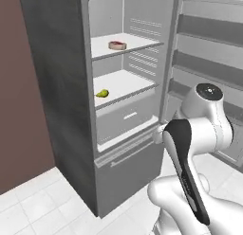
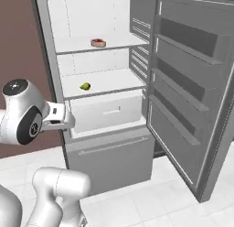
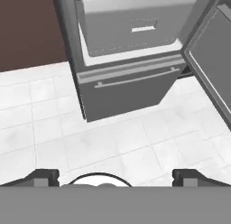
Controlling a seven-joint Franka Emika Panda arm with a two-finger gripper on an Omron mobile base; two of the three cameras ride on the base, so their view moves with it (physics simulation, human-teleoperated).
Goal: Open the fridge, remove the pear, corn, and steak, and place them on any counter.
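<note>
One tall grey fridge (image 1: 61, 87), door wide open, smooth white inside. Two flat shelves, one white drawer (image 1: 126, 118) below. One round red steak (image 1: 116, 45) on the top shelf. One small yellow-green pear (image 1: 102, 93) on the lower shelf. Gripper (image 3: 115, 175) fingers spread apart, empty, over white floor tiles (image 3: 113, 142).

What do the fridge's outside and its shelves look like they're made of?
The fridge shell looks like brushed grey metal: even matte silver-grey with no gloss, though it could be painted. The shelves look like white plastic or coated glass, flat and pale with thin grey front edges; the pictures leave that open.
</note>
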